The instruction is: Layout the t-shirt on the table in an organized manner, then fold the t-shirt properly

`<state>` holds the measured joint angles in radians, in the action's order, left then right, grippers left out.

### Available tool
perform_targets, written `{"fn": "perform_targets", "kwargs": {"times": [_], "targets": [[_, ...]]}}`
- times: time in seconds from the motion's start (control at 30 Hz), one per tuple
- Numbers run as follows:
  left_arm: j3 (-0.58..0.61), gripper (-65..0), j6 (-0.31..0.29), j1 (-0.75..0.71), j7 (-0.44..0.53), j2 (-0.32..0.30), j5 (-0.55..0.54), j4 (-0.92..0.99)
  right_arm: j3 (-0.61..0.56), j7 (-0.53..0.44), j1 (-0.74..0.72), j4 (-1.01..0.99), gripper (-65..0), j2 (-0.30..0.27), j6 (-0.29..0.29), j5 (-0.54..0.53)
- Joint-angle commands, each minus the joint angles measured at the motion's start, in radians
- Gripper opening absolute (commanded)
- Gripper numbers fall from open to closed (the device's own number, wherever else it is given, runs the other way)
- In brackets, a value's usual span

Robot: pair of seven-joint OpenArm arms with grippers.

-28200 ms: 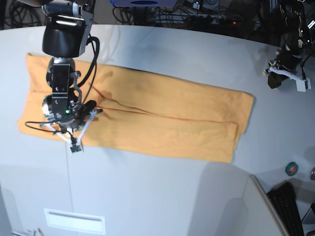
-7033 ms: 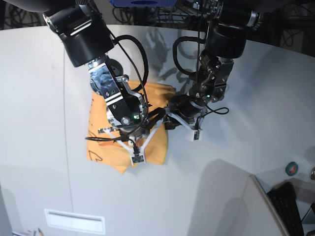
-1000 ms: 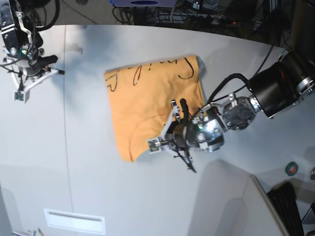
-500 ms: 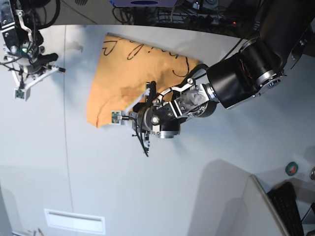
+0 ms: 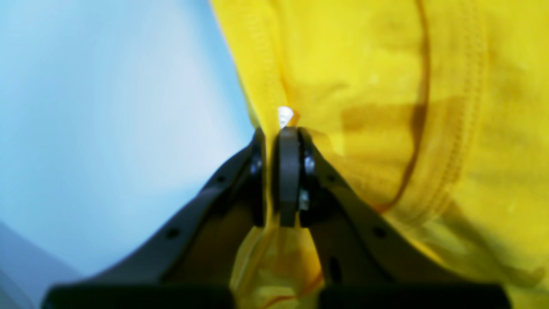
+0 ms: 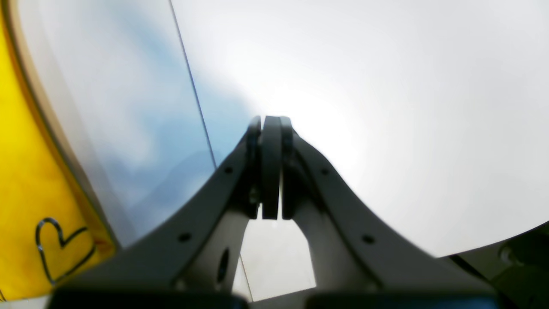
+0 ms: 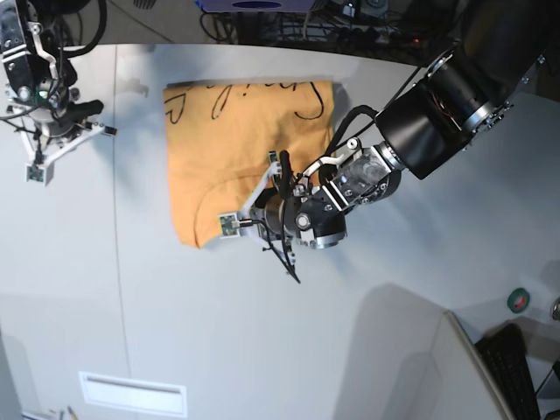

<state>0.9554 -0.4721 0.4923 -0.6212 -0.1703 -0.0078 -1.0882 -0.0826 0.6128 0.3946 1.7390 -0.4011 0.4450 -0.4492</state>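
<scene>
The orange t-shirt lies folded into a rough rectangle on the pale table. Its black script runs along the far edge and a heart outline sits at its far left corner. My left gripper is over the shirt's near right part. In the left wrist view, this gripper is shut on a stitched fold of the fabric. My right gripper is shut and empty at the far left, apart from the shirt. Its wrist view shows the gripper above bare table, with the heart at the lower left.
A thin dark seam runs down the table's left side. A white label plate sits near the front edge. At the lower right are a green tape roll, a grey panel and a keyboard. Cables line the far edge.
My left arm has swung the gripped shirt, which now lies squarer to the table with its script edge level. The right arm has moved aside.
</scene>
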Motion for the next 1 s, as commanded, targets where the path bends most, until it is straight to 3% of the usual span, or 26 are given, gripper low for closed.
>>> {"fn": "perform_targets", "kwargs": {"times": [0.0,0.1,0.3,0.37,0.4,0.47,0.53,0.63,0.67,0.7,0.8,0.9,0.97], "targets": [[-0.008,-65.0,0.009,0.035,0.011,0.005,-0.001,-0.017,0.005,-0.018,-0.003,0.013,-65.0,-0.012,-0.004,0.007],[-0.011,-65.0,0.009,0.05,0.011,0.004,-0.001,-0.017,0.004,-0.018,0.004,0.013,-65.0,-0.012,-0.004,0.007],[-0.019,-20.1,0.011,0.072,0.011,0.001,-0.002,-0.034,0.004,-0.018,0.017,0.014,-65.0,-0.012,-0.004,0.007],[-0.023,-10.2,0.014,0.065,0.011,-0.002,-0.004,-0.083,0.004,-0.018,0.019,0.017,-65.0,-0.011,-0.004,0.007],[-0.045,-8.7,0.016,0.061,0.011,-0.015,-0.005,-0.114,0.004,-0.018,0.025,0.022,-65.0,-0.011,-0.004,0.007],[-0.132,-10.4,0.016,0.012,-0.001,-0.039,-0.01,-0.195,0.008,-0.018,0.048,0.052,-65.0,-0.012,-0.004,0.007],[-0.273,-18.6,0.016,-0.068,-0.062,-0.053,-0.004,-0.327,0.013,-0.018,0.083,0.105,-65.0,-0.02,-0.004,0.007],[-0.479,-44.8,0.014,-0.209,-0.184,-0.085,-0.001,-0.557,0.025,-0.011,0.155,0.175,-65.0,-0.023,-0.004,0.007],[-0.543,-57.9,0.014,-0.266,-0.216,-0.105,-0.001,-0.64,0.047,-0.011,0.195,0.198,-65.0,-0.031,-0.004,0.007],[-0.597,-65.0,0.014,-0.32,-0.233,-0.125,-0.001,-0.705,0.057,-0.011,0.229,0.214,-65.0,-0.032,-0.004,0.007],[-0.775,-65.0,0.011,-0.542,-0.242,-0.199,-0.001,-0.86,0.076,-0.011,0.341,0.249,-65.0,-0.04,-0.004,0.002],[-0.889,-65.0,0.011,-0.746,-0.202,-0.271,-0.002,-0.875,0.076,-0.009,0.427,0.233,-65.0,-0.04,-0.004,0.002],[-0.942,-65.0,0.011,-0.866,-0.153,-0.286,-0.002,-0.861,0.04,-0.009,0.476,0.226,-65.0,-0.04,-0.004,0.002]]}}
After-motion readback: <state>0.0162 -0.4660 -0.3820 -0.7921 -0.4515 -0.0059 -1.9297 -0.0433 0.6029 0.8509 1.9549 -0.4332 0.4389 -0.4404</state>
